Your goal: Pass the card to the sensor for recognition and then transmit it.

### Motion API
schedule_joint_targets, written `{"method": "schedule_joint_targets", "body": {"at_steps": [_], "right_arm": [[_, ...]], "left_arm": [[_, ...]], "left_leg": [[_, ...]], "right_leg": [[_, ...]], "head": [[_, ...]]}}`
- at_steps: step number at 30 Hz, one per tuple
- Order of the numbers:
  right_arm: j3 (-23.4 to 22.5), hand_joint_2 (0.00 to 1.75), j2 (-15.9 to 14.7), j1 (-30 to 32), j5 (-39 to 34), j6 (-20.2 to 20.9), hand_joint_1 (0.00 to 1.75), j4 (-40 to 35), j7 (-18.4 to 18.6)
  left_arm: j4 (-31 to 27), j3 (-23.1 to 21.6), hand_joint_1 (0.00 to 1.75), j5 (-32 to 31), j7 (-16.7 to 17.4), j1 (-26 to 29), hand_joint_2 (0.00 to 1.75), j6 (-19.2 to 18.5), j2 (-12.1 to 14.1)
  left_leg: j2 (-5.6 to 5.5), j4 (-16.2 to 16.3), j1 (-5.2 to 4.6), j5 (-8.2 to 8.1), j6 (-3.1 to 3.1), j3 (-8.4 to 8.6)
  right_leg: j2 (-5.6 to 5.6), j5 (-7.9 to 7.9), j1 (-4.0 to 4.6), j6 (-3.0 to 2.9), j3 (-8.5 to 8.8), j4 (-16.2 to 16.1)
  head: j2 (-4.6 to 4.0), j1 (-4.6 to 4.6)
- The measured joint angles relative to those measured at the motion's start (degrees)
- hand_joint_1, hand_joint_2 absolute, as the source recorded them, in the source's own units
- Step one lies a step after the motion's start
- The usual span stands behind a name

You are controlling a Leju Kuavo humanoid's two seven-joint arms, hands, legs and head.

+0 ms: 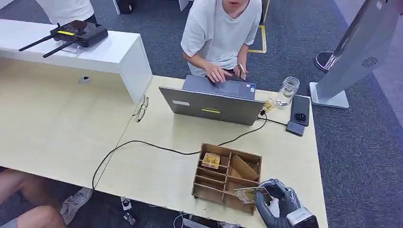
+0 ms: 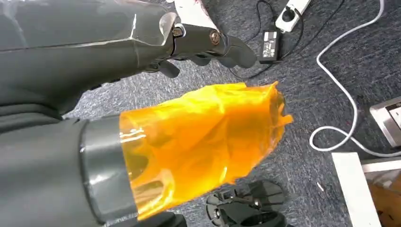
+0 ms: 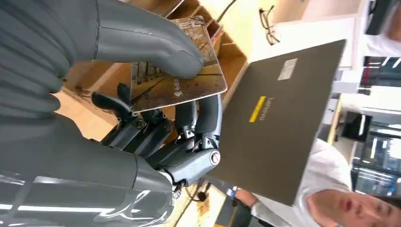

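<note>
My right hand is at the table's near right edge, just right of the wooden divided box. It pinches a brown patterned card over the box's near corner. In the right wrist view the card lies flat between the thick thumb and the dark fingers. More such cards lie in a far-left compartment. A small dark device on a cable sits at the far right. My left hand hangs over the floor with its orange-wrapped thumb apart from the fingers, holding nothing.
An open grey laptop stands beyond the box, and a person in a white shirt types on it. A glass jar, a black phone and glasses lie on the table. A black cable crosses it.
</note>
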Motion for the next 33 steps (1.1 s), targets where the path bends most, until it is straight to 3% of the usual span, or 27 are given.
{"method": "schedule_joint_targets", "body": {"at_steps": [17, 33], "right_arm": [[0.00, 1.75, -3.43, 2.03, -2.73, -4.50, 1.75, 1.09, 4.74], [-0.52, 1.75, -4.11, 2.32, -0.61, -8.81, 1.75, 4.00, 9.26]], "left_arm": [[0.00, 0.57, 0.00, 0.28, -2.16, 0.94, 0.00, 0.90, 0.09], [0.00, 0.63, 0.00, 0.39, -2.14, 0.95, 0.00, 1.40, 0.09]], "left_leg": [[0.00, 0.00, 0.00, -0.02, -0.01, -0.05], [0.00, 0.00, 0.00, -0.02, -0.01, -0.06]], "right_leg": [[0.00, 0.00, 0.00, 0.00, -0.05, -0.01], [0.00, 0.00, 0.00, 0.00, -0.06, -0.01]], "head": [[0.00, 0.00], [0.00, 0.00]]}}
